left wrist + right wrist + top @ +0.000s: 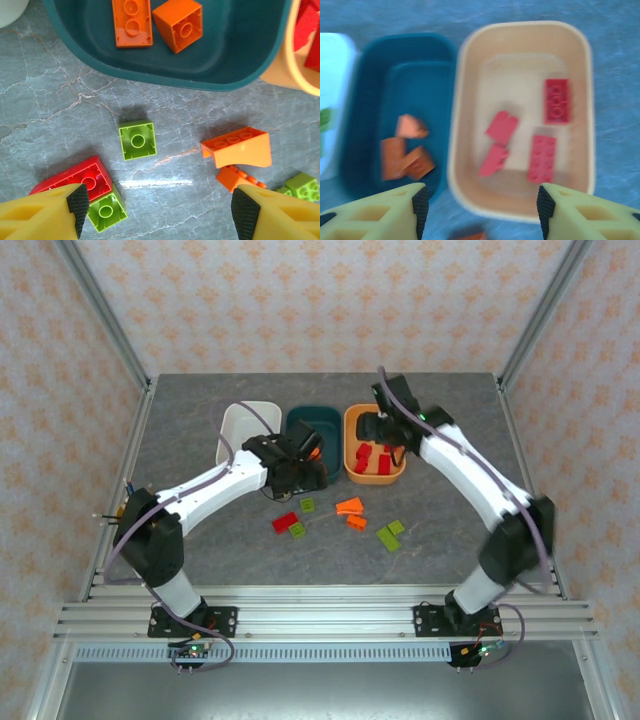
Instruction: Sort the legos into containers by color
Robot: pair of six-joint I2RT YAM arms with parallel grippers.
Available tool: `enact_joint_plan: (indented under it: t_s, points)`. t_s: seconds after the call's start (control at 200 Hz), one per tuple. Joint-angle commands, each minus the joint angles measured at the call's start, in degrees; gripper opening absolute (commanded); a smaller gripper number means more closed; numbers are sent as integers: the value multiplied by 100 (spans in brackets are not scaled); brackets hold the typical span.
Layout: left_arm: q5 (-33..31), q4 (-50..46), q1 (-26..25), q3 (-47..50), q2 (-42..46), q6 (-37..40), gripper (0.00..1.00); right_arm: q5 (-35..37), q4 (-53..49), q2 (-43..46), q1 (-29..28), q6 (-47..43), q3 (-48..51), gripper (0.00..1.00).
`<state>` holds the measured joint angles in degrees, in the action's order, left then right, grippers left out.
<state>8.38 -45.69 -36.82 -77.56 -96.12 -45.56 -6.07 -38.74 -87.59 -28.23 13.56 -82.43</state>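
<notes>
Loose legos lie on the table in front of the containers: a red brick (75, 177), lime green bricks (137, 140) (106, 210) and an orange arch piece (237, 147). My left gripper (161, 207) hangs open over them, holding nothing. The dark teal tub (235, 70) holds three orange bricks (131, 22). Above the orange tub (451, 165), which holds several red bricks (542, 157), my right gripper (481, 207) is open and empty. The white tub (245, 430) stands to the left of the teal one.
The three tubs stand side by side in a row at the middle of the grey table (200, 550). More green bricks (388, 537) lie right of the orange pieces. Metal frame posts (130, 360) and patterned walls close in the table's sides.
</notes>
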Motion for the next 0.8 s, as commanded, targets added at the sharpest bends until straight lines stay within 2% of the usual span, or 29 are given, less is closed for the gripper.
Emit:
enact_joint_plan:
  t_s: [0.0, 0.18, 0.345, 0.5, 0.641, 0.796]
  points:
    - [-260, -168, -29, 52, -327, -202, 78, -1051, 824, 937, -223, 312, 1281, 64]
    - [-50, 34, -27, -38, -856, -315, 78, -1597, 936, 2303, -848, 932, 2861, 65]
    - [-220, 41, -27, -153, -1244, -356, 73, -1675, 1075, 3285, -992, 1522, 3770, 71]
    - [-197, 131, -36, -197, -1597, -388, 66, -1553, 527, 3306, -992, 1527, 3849, 73]
    - [-245, 129, -45, -307, -1790, -401, 59, -1488, 422, 3303, -992, 1557, 3772, 82]
    - [-317, 72, -96, -416, -1941, -383, 47, -1389, 402, 3277, -989, 1553, 3743, 84]
